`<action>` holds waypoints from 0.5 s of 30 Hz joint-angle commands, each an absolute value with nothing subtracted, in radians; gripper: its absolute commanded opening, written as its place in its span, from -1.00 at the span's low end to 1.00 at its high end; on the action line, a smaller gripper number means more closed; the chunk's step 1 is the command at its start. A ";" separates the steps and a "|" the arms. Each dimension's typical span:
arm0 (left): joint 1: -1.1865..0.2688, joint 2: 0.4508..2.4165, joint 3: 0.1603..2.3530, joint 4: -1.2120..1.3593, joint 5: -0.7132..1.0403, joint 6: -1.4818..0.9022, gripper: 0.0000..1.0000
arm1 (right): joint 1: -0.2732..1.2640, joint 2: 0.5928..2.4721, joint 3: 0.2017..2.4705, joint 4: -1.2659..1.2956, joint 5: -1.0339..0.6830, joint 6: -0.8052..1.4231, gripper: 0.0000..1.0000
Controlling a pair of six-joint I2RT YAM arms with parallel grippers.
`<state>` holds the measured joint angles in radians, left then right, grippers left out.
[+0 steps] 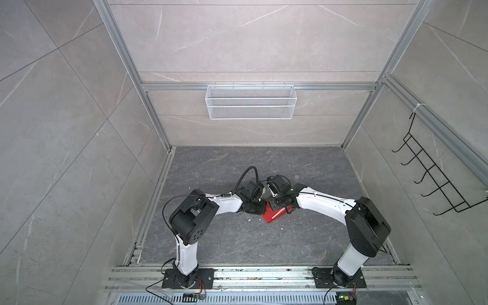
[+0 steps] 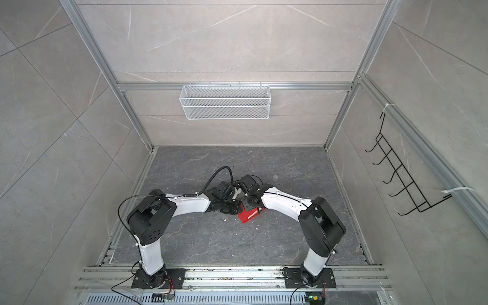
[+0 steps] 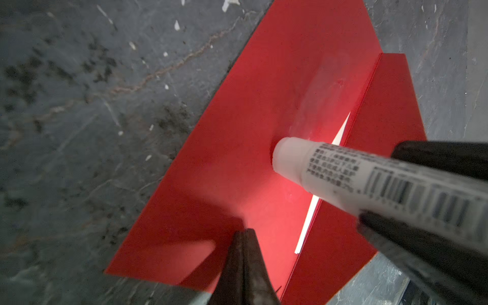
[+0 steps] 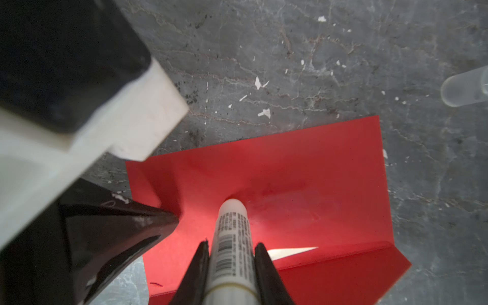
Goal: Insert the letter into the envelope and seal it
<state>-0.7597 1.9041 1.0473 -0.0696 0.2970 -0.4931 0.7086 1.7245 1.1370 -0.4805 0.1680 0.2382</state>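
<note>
The glue stick (image 4: 232, 237) bears a barcode and small print too blurred to read. The right gripper (image 4: 232, 245) pinches it, tip touching the open flap of the envelope (image 4: 303, 163). The left gripper (image 3: 244, 233), pressed together, rests on that flap. A sliver of letter (image 4: 290, 252) shows in the envelope's mouth. A clear cap (image 4: 462, 88) lies apart on the table (image 4: 290, 52).

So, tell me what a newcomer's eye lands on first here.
The bright red envelope, flap open, mid-table between the arms. The right pincer grips a white glue stick, tip on the flap; the shut left pincer rests at the flap's edge. A pale sliver of letter shows at the mouth.
</note>
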 commanded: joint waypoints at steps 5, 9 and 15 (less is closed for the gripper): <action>-0.767 2.002 0.983 -0.262 0.215 -0.468 -1.00 | 0.716 1.773 1.139 -0.495 0.230 0.225 -1.00; -0.767 2.002 0.982 -0.262 0.213 -0.468 -1.00 | 0.715 1.784 1.141 -0.505 0.274 0.223 -1.00; -0.767 2.003 0.981 -0.262 0.213 -0.468 -1.00 | 0.706 1.782 1.137 -0.506 0.317 0.224 -1.00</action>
